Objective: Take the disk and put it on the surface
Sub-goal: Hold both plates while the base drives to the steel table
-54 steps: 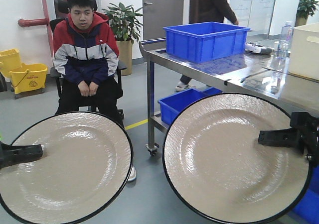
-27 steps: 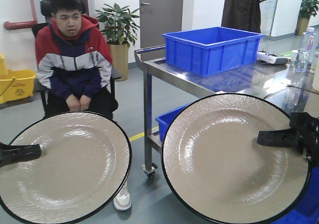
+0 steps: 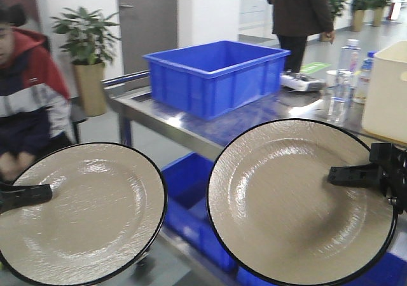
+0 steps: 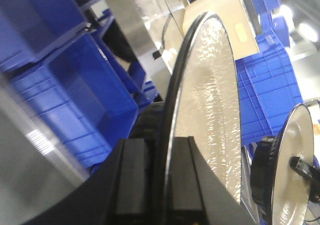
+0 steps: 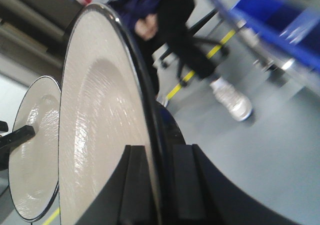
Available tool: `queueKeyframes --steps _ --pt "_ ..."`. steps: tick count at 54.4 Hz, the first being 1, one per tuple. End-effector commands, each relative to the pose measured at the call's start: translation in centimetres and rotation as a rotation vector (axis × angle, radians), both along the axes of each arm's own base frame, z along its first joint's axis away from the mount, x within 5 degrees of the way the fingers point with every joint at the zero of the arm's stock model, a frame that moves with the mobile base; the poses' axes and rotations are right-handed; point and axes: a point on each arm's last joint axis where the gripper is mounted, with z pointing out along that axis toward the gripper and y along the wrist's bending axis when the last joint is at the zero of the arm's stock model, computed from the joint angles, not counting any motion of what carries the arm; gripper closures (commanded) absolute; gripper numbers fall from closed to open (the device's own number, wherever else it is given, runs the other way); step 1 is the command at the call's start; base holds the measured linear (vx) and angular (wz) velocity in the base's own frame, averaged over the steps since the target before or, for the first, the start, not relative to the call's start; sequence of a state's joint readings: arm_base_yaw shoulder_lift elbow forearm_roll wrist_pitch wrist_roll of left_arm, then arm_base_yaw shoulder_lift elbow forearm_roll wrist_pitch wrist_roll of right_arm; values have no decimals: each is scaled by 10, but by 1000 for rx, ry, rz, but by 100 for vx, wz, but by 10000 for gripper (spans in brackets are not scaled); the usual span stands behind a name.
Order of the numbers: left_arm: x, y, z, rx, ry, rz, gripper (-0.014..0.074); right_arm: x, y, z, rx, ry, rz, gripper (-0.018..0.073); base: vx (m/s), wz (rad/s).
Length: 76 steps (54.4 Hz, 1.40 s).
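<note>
Two disks are in the air at once, and that is my worry. I have the left disk (image 3: 82, 213) pinched at its outer rim by the left gripper (image 4: 167, 152), and the right disk (image 3: 299, 200) pinched the same way by the right gripper (image 5: 157, 157). Both pairs of fingers are closed narrow on the black rim, one finger on each face. Both disks stand on edge, faces toward the front camera, clear of the surface (image 3: 191, 124). With a hold that far out on a wide, glossy disk, I judge that any jolt or quick wrist turn could make a disk swing or slide out of the pads. Their inner rims sit near each other, so bringing the arms inward together could knock them together. On the surface, the blue bin (image 3: 216, 73), the bottles (image 3: 346, 63) and the cream box (image 3: 388, 92) leave mostly a bare strip by the near edge. A disk laid there too far out could tip off onto the blue crates (image 3: 187, 200) below. A seated person (image 3: 25, 108) is just beyond the left disk, so a wide swing on that side is a risk.
</note>
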<state>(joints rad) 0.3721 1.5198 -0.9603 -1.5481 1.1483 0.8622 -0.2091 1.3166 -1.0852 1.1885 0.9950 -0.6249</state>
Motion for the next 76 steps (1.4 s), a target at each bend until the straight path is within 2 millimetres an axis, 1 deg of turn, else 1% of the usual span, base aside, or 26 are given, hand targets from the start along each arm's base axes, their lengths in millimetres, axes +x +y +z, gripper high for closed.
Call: queueKeyframes --steps 1,30,57,76 --pt "-7 -7 35 -129 -122 -39 598 -5 2 28 99 -95 -28 568 46 -52" --pt "-7 -7 35 -130 -122 -38 598 -5 2 28 92 -103 -24 568 40 -63" --pt "-6 -7 35 -126 -120 -29 598 -5 2 28 92 -103 -24 568 27 -69" --pt "-5 -5 34 -118 -116 -10 598 -5 2 28 92 -103 -24 568 8 -27"
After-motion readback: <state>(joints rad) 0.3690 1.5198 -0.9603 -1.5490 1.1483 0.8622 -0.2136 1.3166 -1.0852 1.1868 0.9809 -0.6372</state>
